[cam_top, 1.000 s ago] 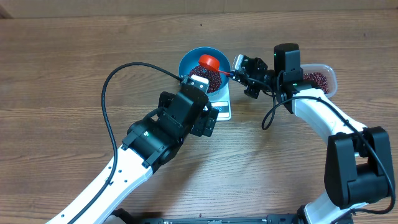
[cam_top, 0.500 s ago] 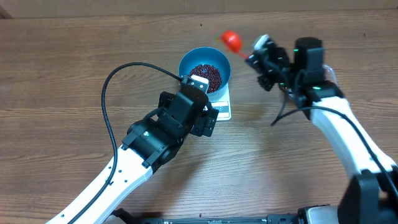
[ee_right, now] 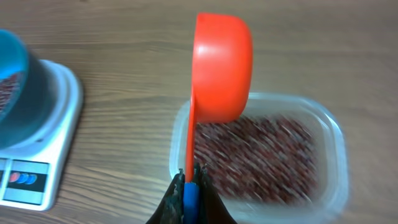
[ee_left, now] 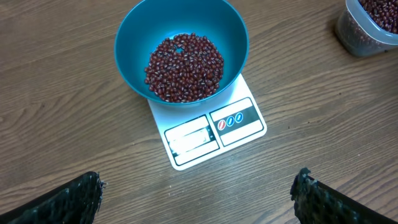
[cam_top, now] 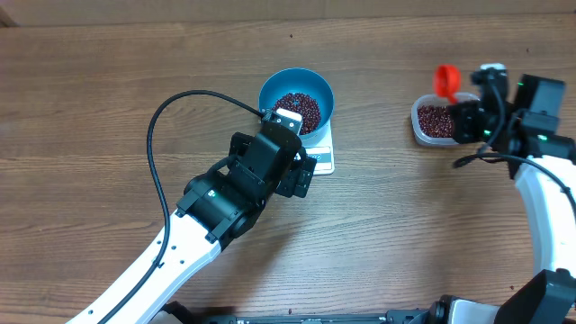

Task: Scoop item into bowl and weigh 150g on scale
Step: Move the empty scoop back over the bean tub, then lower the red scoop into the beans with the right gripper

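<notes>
Above the tub [ee_right: 331,140], right fingers [ee_right: 198,199] pinch the red scoop [ee_right: 221,68]; left fingers [ee_left: 68,200] gape wide, empty.

No legible text, brand or number in any view. Scale [ee_left: 211,132]: display window [ee_left: 191,138] is washed out, digits unreadable. Button panel [ee_left: 234,120] carries three small round symbols [ee_left: 231,121], one red, two blue; their markings are too small to read.

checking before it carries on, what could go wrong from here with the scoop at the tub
The right claw pinches the red scoop only at its thin handle end; a full load might twist it. The tub sits apart from the blue bowl, so beans could drop on the table in between. The bowl overhangs the scale; a bump could shift it.
</notes>
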{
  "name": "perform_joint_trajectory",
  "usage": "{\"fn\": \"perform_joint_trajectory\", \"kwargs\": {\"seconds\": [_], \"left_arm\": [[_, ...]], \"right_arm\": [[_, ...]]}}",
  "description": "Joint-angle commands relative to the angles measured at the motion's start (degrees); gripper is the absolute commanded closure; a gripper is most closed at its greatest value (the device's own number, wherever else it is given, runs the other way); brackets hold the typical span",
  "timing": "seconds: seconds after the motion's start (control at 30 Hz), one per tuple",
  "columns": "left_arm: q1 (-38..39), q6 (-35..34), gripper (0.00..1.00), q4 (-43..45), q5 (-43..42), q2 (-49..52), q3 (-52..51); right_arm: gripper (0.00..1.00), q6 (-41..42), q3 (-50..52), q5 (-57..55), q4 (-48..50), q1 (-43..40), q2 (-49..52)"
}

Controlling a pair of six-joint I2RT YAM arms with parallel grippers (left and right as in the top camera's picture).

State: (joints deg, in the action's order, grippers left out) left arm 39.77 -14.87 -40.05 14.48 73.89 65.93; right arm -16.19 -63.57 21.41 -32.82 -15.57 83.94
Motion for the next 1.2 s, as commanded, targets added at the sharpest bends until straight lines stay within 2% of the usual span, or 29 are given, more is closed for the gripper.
{"fn": "perform_joint_trajectory", "kwargs": {"seconds": [0.0, 0.5, 0.67, 1.17], "left_arm": [[0.0, -0.4, 0.00, 0.2, 0.9, -0.8, -0.2], [0.0, -0.4, 0.00, 0.2, 0.9, -0.8, -0.2], [0.0, -0.4, 0.01, 0.2, 0.9, -0.8, -0.2], [0.0, -0.4, 0.01, 0.2, 0.9, -0.8, -0.2]], "right_arm": [[0.96, 1.2, -0.2, -0.4, -1.1, -2.7, -1.3], [0.96, 0.7, -0.2, -0.8, -3.9, -3.7, 2.3], [0.87, 0.7, -0.2, -0.8, -3.7, -3.7, 2.3], [0.89, 0.8, -0.2, -0.8, -3.7, -3.7, 2.3]]}}
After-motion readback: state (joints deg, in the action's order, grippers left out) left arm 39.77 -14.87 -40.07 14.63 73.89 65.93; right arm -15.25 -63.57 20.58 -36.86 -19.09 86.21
